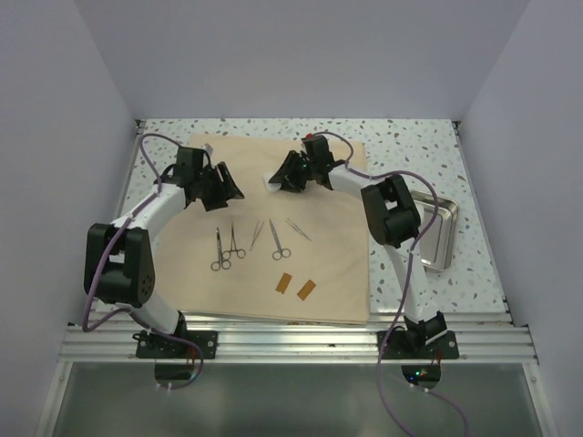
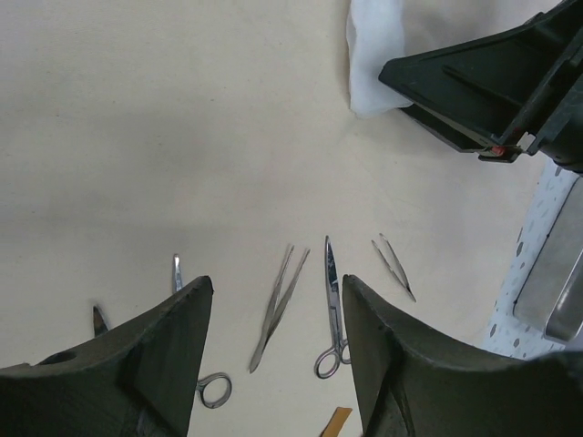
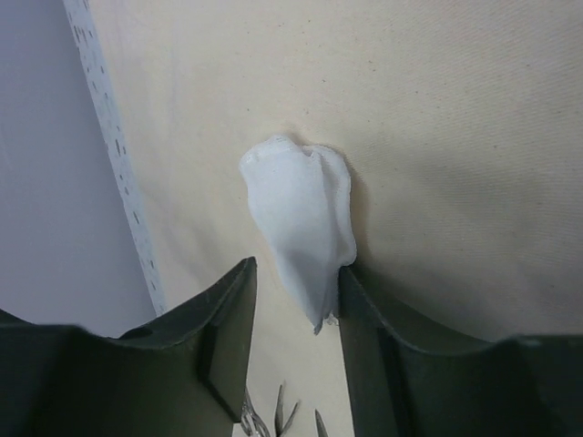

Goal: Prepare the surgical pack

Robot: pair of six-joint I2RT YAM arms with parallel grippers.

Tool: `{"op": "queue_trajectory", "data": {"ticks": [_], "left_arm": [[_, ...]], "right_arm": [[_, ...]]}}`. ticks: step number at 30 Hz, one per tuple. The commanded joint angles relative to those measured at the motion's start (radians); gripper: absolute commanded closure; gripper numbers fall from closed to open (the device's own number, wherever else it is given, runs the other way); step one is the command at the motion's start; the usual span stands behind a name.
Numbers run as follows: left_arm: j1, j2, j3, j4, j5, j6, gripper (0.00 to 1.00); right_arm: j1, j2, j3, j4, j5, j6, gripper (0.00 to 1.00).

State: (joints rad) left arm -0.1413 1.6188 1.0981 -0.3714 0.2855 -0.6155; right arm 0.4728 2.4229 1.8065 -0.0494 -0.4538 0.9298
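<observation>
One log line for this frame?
left fingers: open, above large tan-beige fabric sheet | right fingers: straddling crumpled white cloth pad, grip unclear

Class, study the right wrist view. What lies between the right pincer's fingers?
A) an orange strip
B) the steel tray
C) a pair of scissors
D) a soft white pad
D: a soft white pad sits between the fingers of the right pincer, touching one finger with a gap to the other, and the tan fabric sheet is behind it.
</observation>
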Motion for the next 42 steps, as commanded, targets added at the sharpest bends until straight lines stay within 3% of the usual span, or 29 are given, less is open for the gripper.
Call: {"op": "queue_trajectory", "data": {"ticks": [1,2,3,7,10,16,20,24,28,33,42], "left_arm": [[0.026,-0.062,0.000,-0.006,0.014,0.045,0.37],[0.032,-0.063,0.000,-0.015,0.014,0.054,0.37],[0.034,-0.066,0.000,-0.018,0.017,0.057,0.37],[0.034,-0.092,-0.010,-0.040,0.009,0.089,0.37],[0.035,-0.105,-0.023,-0.047,0.000,0.118,0.37],[0.035,-0.123,-0.056,-0.064,-0.019,0.195,0.37],[0.034,-0.142,-0.113,-0.055,-0.020,0.227,0.37],[0.034,-0.155,-0.184,-0.047,-0.013,0.237,0.37],[0.034,-0.165,-0.222,-0.046,0.009,0.243,0.37],[0.031,-0.175,-0.218,-0.049,0.012,0.253,0.37],[0.019,-0.204,-0.215,-0.040,0.012,0.283,0.38]], "right_arm": [[0.015,0.044,0.045,-0.007,0.036,0.017,0.57],[0.013,0.045,0.060,-0.013,0.030,0.015,0.60],[0.015,0.044,0.069,-0.017,0.020,0.017,0.71],[0.004,-0.007,0.111,-0.113,0.004,-0.045,0.98],[-0.036,-0.135,0.032,-0.132,-0.005,-0.069,1.00],[-0.196,-0.641,-0.422,-0.113,-0.035,-0.128,1.00],[-0.394,-0.937,-0.692,-0.280,-0.010,-0.224,1.00],[-0.580,-1.187,-0.837,-0.415,0.024,-0.327,1.00],[-0.675,-1.230,-0.875,-0.526,0.148,-0.451,1.00],[-0.793,-1.154,-0.892,-0.521,0.188,-0.513,1.00],[-0.999,-0.995,-0.947,-0.363,0.077,-0.517,1.00]]}}
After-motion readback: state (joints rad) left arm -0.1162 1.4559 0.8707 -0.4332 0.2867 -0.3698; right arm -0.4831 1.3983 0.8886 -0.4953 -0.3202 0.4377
